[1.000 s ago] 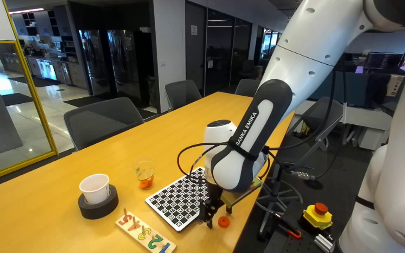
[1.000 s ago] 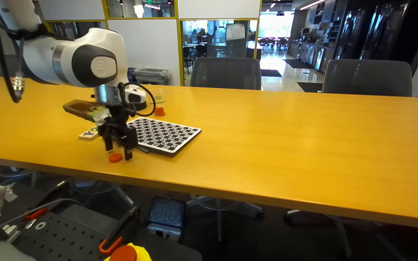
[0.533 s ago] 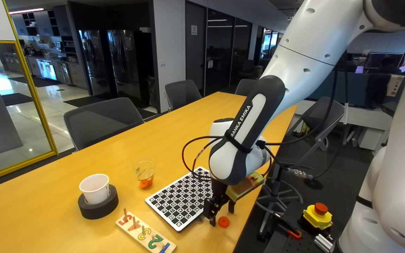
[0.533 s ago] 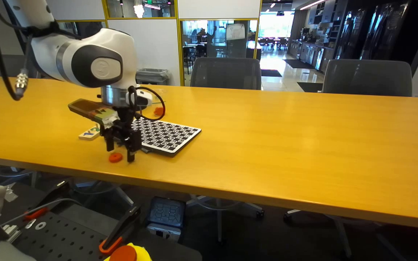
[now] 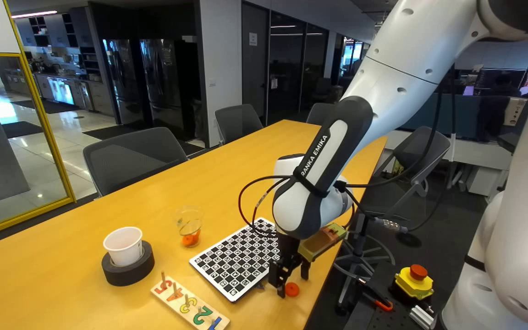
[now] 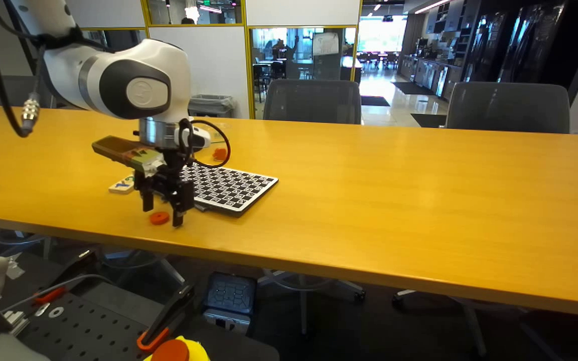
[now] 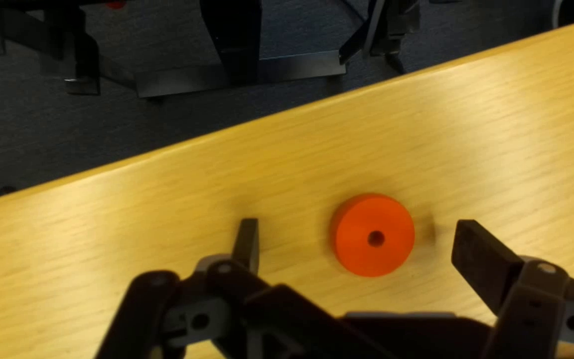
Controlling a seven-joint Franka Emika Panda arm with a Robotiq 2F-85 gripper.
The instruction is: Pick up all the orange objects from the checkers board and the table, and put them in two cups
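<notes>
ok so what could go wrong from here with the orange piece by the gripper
The open gripper may shove the orange piece aside as it closes: in the wrist view the piece looks off-centre between the jaws.
The piece lies near the edge of the table, so a nudge might send it off.
The clear tumbler stands unbraced; a bump at the drop could tip it.

This is an office: mesh-backed chairs (image 5: 133, 156) stand around a long wooden table (image 6: 419, 200), dark glass walls (image 5: 287, 64) run beside a door (image 5: 255, 78) with a paper notice (image 5: 253, 39), a whiteboard (image 6: 325, 44) shows through yellow-framed glass (image 6: 296, 37), and tall black fridges (image 5: 161, 82) stand beside a kitchen area (image 5: 55, 59) with shelves (image 5: 41, 25) and a counter (image 5: 62, 89)
</notes>
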